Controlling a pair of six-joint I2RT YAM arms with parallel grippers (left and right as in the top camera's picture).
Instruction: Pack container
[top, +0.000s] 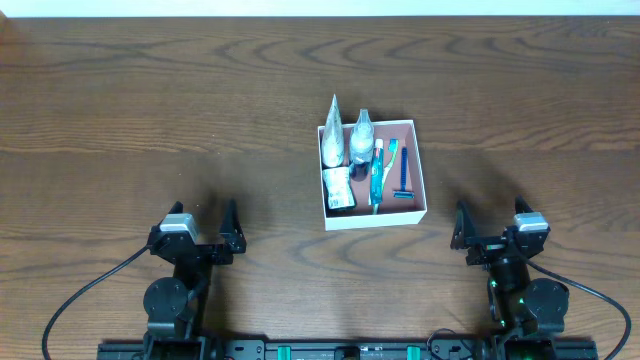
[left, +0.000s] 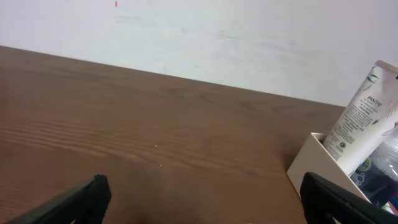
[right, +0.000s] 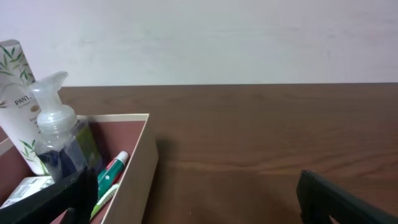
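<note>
Both pairs of jaws gape wide, holding nothing. The shallow square white-walled container with a reddish-pink inside sits on the brown wooden table. It holds a white tube, a clear pump bottle, a toothpaste tube, a blue razor and a small white box. The left gripper is well off the container's near-left corner, and the right gripper is near its near-right corner.

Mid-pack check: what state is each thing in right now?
container, open, partly filled.
Pantene tube, in container, leaning over the rim.
pump bottle, in container, standing.
small packet, lying in container.
toothpaste tube, lying in container.
blue razor, lying in container.
left gripper, jaws open, empty.
right gripper, jaws open, empty.
</note>
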